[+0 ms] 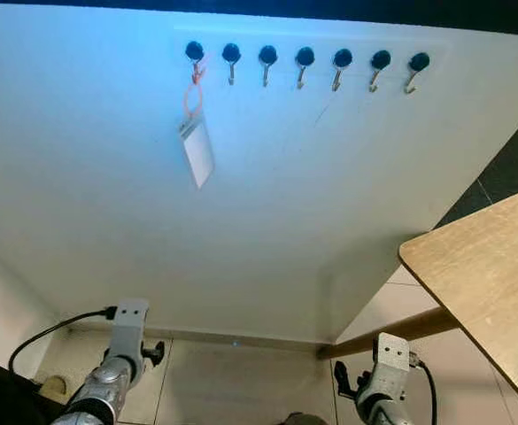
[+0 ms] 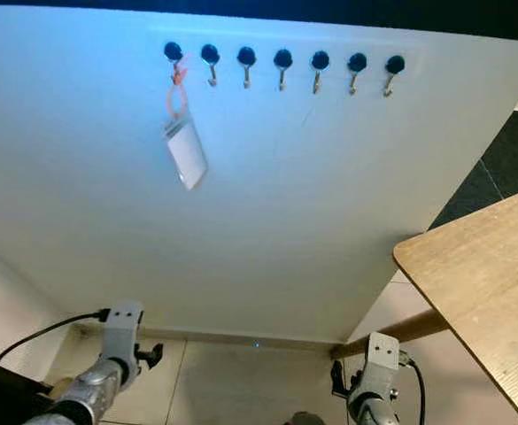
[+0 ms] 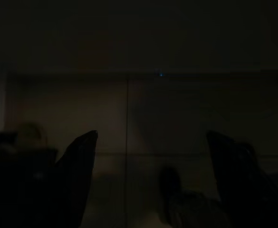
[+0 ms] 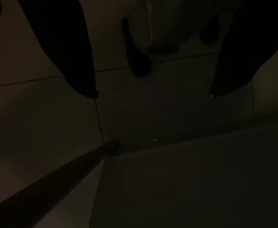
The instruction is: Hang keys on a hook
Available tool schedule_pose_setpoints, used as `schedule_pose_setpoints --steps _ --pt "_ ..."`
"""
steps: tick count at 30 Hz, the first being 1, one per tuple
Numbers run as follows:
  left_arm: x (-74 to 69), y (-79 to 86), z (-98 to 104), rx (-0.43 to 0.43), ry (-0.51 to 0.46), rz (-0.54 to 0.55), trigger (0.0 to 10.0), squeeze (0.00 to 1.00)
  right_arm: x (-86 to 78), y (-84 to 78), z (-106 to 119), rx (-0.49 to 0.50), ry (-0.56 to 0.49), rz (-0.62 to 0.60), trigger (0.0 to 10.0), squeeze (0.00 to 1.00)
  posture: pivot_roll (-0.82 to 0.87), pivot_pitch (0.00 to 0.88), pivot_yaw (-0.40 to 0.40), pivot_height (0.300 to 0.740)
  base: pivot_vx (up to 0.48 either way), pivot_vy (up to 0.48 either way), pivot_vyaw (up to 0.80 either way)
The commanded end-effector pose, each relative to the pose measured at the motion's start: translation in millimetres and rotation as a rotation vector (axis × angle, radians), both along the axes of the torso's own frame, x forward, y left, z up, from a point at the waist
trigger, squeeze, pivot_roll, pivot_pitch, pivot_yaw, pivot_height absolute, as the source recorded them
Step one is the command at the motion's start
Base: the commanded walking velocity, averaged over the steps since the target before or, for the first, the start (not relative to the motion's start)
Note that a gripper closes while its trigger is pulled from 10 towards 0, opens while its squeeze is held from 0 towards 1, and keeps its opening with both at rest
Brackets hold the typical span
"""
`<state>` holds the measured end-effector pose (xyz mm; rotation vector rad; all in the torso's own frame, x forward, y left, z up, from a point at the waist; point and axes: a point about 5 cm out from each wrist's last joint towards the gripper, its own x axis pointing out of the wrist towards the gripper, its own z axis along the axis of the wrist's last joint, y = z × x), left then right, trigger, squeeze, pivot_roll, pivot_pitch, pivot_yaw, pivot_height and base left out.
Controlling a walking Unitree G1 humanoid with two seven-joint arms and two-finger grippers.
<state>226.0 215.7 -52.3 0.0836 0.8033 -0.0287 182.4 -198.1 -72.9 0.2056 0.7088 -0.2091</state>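
Both arms hang idle low, left pincer (image 3: 150, 161) and right pincer (image 4: 153, 90) apart and empty; keys (image 1: 195, 133) dangle from far-left hook (image 1: 195, 53).

I see a white wall (image 1: 267, 221) ahead with a row of hooks (image 1: 305, 58) near its top. The leftmost hook (image 1: 194, 51) carries the keys (image 1: 195, 133) on an orange loop; the other six hang bare, with open wall beneath them for a reach. A wooden table (image 1: 484, 274) juts in from my right, crowding that side. Both wrist views are dark, but the floor (image 4: 43, 118) below looks passable, I think.
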Motion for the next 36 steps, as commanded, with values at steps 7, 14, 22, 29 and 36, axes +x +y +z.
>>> schedule_pose_setpoints --steps 7,14,22,29,36 --pt "-6.8 -4.6 -6 0.033 0.019 0.023 10.0 0.00 2.0 -3.6 0 0.013 -0.006 -0.006 10.0 0.00 0.03 0.025 -0.027 0.740 0.000 0.000 0.00" --pt "-11.6 -11.1 -10 0.035 0.037 -0.045 10.0 0.00 4.6 -0.6 0 0.033 0.002 0.030 10.0 0.00 0.02 0.000 -0.039 0.740 0.000 0.000 0.00" --pt "-8.6 -13.2 -9 -0.004 0.029 0.024 10.0 0.00 7.8 1.2 2 -0.015 -0.012 0.148 10.0 0.00 0.03 0.000 -0.047 0.740 0.000 0.000 0.00" --pt "-16.6 -14.8 -15 0.014 0.062 0.010 10.0 0.00 15.2 1.0 7 -0.086 -0.037 0.223 10.0 0.00 0.05 0.000 -0.072 0.740 0.000 0.000 0.00" --pt "-27.8 -16.1 -21 0.015 0.093 0.000 10.0 0.00 22.5 7.1 10 -0.129 -0.049 0.261 10.0 0.00 0.06 0.014 -0.064 0.740 0.000 0.000 0.00"
